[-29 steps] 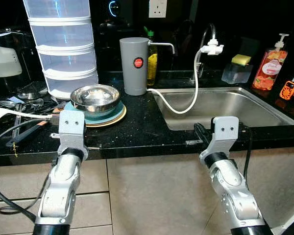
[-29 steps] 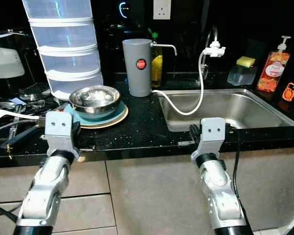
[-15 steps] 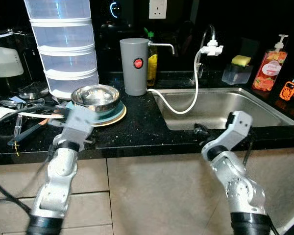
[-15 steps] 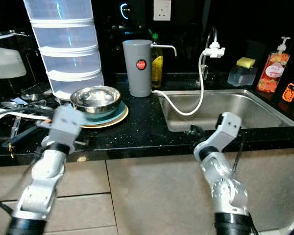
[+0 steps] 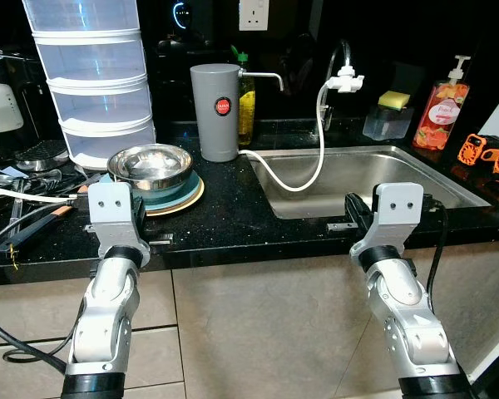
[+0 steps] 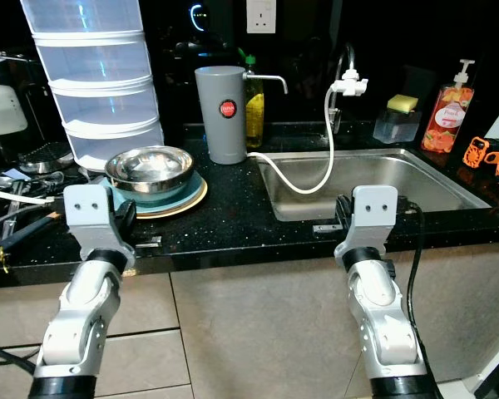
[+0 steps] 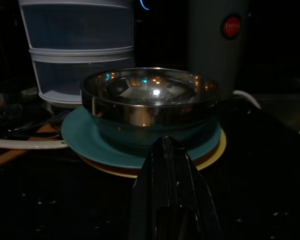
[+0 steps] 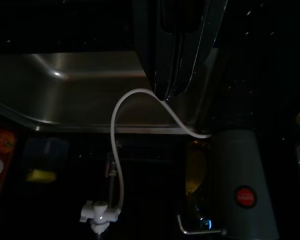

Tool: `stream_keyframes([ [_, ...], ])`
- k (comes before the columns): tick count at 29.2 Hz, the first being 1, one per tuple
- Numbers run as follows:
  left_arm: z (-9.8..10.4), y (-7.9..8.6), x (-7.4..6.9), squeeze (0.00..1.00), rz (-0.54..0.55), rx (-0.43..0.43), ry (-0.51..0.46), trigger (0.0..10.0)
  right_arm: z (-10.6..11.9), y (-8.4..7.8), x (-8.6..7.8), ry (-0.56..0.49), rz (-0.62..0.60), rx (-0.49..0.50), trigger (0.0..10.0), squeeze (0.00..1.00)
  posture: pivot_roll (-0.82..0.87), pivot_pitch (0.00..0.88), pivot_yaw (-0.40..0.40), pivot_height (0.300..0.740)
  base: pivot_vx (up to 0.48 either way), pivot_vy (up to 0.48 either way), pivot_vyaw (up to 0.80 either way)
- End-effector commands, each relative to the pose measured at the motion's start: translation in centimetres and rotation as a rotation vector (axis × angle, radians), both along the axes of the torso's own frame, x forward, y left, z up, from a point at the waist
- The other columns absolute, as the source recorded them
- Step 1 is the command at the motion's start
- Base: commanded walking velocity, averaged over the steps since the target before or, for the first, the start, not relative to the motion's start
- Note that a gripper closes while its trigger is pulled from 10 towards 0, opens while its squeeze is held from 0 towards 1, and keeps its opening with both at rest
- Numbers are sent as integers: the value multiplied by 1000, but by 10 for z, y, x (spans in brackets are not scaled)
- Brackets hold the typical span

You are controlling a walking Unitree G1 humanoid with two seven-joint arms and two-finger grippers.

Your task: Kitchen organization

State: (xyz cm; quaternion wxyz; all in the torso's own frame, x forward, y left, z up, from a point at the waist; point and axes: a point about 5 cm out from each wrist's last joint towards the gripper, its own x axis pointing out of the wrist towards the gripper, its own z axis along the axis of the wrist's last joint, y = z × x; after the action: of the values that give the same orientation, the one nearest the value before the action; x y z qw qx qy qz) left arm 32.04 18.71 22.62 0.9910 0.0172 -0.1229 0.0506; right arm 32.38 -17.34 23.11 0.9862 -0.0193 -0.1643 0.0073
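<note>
The shiny steel bowl [image 7: 150,97], stacked on teal and yellow plates [image 7: 90,145], is best approached with the left gripper [image 7: 170,165], whose fingers are pressed together, spread first; the right gripper [image 8: 177,75] is likewise closed.

Black counter [image 5: 233,220] bears stacked plates [image 5: 183,198] (bowl-topped), grey canister [image 5: 214,112].

Polished round steel bowl [image 5: 150,165] mirrors light; the glossy black speckled stone counter [image 5: 233,218] contrasts with the brushed steel sink [image 5: 374,173] and translucent plastic tiered container [image 5: 96,83].
</note>
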Motion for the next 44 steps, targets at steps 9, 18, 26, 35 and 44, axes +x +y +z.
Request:
stream_keyframes([
  [9,-13,23,3,1000,145,-14,98,10000,-14,0,3,66,14,28,10000,0,70,35,-31,740,0,0,0],
  [18,-15,22,1,1000,151,-3,108,10000,-20,1,3,89,15,36,10000,0,71,35,-35,740,0,0,0],
  [26,-16,21,2,239,159,-4,113,10000,-23,0,5,107,31,71,10000,1000,69,29,-37,740,0,0,0],
  [35,-17,20,2,0,156,1,120,10000,-24,0,5,107,32,75,10000,1000,68,24,-37,740,0,0,0],
  [44,-22,18,3,0,148,8,144,10000,-28,5,4,127,47,-42,10000,0,68,24,-37,740,0,0,0],
])
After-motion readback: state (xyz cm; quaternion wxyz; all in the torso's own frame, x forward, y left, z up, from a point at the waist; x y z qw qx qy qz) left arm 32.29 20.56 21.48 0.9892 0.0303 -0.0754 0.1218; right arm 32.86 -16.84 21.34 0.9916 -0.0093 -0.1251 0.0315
